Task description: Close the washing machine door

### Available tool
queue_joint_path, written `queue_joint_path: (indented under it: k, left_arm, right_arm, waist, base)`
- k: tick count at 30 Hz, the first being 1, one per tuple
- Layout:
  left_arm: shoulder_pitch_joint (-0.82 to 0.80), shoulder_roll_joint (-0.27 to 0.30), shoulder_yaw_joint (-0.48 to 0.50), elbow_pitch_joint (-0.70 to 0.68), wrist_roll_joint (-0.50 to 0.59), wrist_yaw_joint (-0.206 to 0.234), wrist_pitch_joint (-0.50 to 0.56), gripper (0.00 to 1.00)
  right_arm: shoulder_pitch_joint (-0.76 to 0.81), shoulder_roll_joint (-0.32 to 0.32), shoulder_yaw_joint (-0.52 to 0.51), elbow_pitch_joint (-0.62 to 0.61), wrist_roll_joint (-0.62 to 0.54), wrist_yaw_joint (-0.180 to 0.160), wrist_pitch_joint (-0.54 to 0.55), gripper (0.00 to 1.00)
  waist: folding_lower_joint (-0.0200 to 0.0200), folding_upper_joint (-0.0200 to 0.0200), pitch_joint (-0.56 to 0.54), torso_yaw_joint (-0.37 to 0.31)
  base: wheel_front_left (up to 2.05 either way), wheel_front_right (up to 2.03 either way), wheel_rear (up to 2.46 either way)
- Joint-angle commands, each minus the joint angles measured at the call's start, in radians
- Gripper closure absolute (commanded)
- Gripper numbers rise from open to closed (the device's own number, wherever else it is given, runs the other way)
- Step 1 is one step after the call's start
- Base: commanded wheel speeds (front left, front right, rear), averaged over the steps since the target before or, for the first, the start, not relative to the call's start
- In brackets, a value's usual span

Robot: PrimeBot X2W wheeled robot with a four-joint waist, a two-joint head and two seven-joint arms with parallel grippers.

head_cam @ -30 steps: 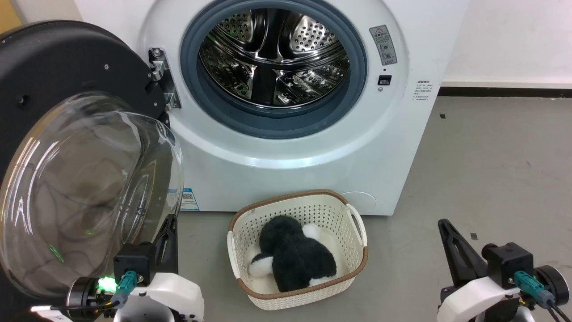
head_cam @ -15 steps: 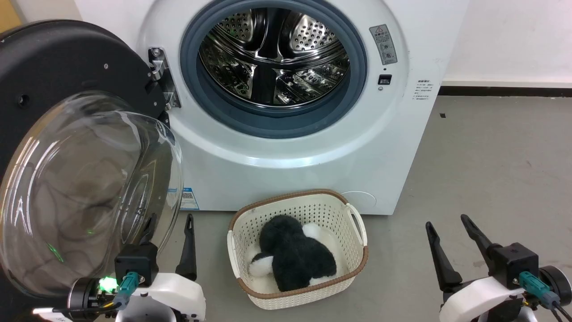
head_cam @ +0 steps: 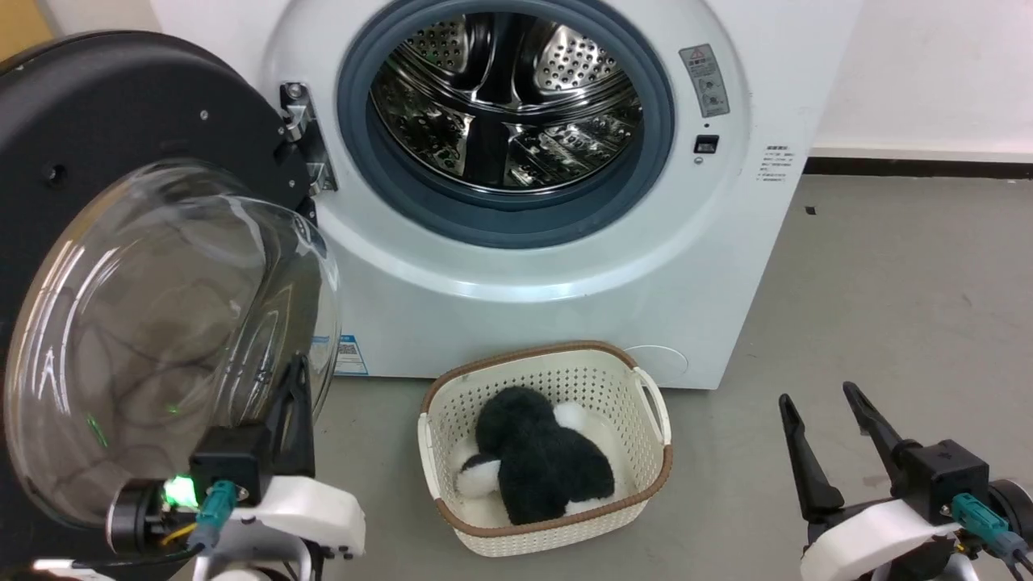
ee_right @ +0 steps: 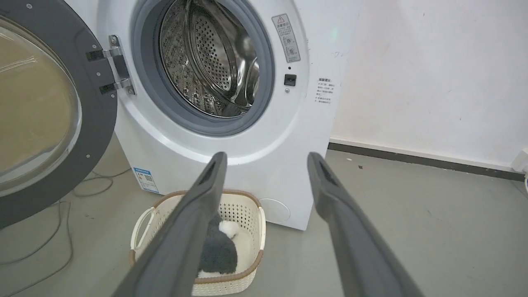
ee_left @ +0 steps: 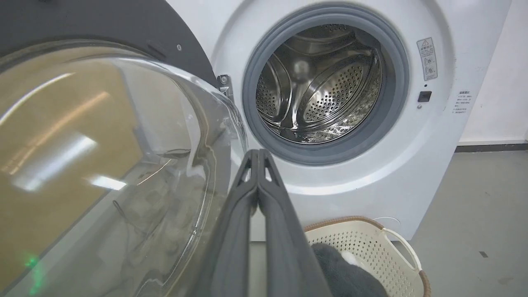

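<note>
Washing machine door swung wide on hinge at left of washing machine, drum exposed. We note left gripper fingers pressed together just beside door's inner side; we judge it a stiff pusher. Right gripper fingers apart, idle, beyond basket.

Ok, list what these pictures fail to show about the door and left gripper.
Washing machine door: left rim cut by the head view's edge; outer face turned away.
Left gripper: shut beside the glass; contact unclear in left wrist view.
Washing machine: top cut by head view's upper edge; warning sticker print too small.
</note>
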Motion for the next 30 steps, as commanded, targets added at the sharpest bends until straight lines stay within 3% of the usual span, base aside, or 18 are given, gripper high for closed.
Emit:
queue_joint_path:
  k: [1, 13, 30]
  left_arm:
    - [-0.024, 0.01, 0.004, -0.016, -0.007, 0.009, -0.01, 1.0]
    - [-0.119, 0.04, 0.049, -0.103, -0.038, 0.004, -0.035, 1.0]
    - [-0.314, 0.036, 0.256, -0.181, -0.121, -0.065, -0.071, 1.0]
  right_arm:
    - [-0.007, 0.001, -0.004, -0.004, 0.007, 0.0, -0.012, 0.0]
    - [-0.012, 0.001, -0.017, -0.008, 0.018, 0.0, -0.037, 0.0]
    - [-0.026, 0.002, -0.047, -0.016, 0.02, 0.0, -0.072, 0.0]
  waist:
    - [0.0, 0.0, 0.0, 0.006]
    - [0.0, 0.0, 0.014, 0.063]
    - [0.0, 0.0, 0.042, 0.184]
  base:
    - [0.0, 0.0, 0.0]
    - [0.0, 0.0, 0.0]
    - [0.0, 0.0, 0.0]
